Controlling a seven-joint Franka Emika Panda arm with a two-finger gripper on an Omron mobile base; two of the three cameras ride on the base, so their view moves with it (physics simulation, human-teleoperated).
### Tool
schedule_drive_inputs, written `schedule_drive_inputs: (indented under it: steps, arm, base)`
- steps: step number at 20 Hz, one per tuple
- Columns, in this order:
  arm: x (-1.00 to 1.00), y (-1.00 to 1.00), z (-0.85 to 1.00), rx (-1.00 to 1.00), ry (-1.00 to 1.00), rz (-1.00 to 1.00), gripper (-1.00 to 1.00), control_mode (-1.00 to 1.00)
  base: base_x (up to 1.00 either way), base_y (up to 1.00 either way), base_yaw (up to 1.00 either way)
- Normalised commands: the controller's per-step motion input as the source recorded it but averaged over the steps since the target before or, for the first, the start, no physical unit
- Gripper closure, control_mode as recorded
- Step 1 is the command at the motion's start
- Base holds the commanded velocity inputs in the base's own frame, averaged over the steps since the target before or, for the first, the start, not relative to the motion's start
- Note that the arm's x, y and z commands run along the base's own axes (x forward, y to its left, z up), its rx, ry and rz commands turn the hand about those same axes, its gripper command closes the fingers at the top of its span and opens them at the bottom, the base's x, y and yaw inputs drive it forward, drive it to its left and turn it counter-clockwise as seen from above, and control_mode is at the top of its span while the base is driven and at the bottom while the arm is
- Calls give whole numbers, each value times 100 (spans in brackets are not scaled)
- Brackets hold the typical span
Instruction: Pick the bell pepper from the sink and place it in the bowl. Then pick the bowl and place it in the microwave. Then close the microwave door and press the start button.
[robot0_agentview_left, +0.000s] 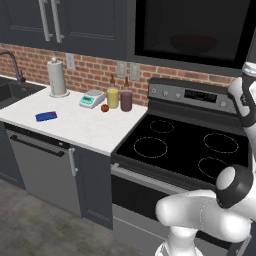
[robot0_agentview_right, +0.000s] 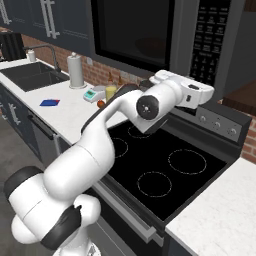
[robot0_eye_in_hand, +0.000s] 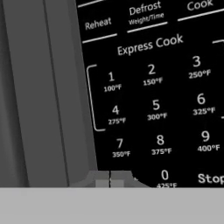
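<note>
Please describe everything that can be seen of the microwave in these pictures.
The microwave is a large dark grey box built in above the stove, under the cabinets. Its door with a black glass window is closed; a round shape shows faintly behind it. On the right, a black keypad carries white labels: Reheat, Defrost, Express Cook, digits, Stop. The shut gripper sits close against the keypad's lower left.

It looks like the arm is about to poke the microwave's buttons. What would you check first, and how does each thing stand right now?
1. Microwave door closed: ok, it sits flush.
2. Bowl inside: ok, dimly visible behind the glass.
3. Bell pepper in the bowl: cannot tell.
4. Gripper shut for poking: ok, fingertips together.
5. Gripper aimed at the keypad: ok, it hovers close to the number keys.
6. Start button located: cannot tell; a Stop key shows at the hand view's edge.
</note>
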Motion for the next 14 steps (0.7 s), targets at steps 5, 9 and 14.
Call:
schedule_drive_inputs:
  steps: [5, 9, 14]
  arm:
    - [79, -35, -23, 0, 0, 5, 100, -100]
    - [36, -9, -24, 0, 0, 4, 100, -100]
    - [-35, 49, 0, 0, -8, 0, 100, -100]
  base:
    - [0, 0, 0]
    - [0, 0, 0]
    - [0, 0, 0]
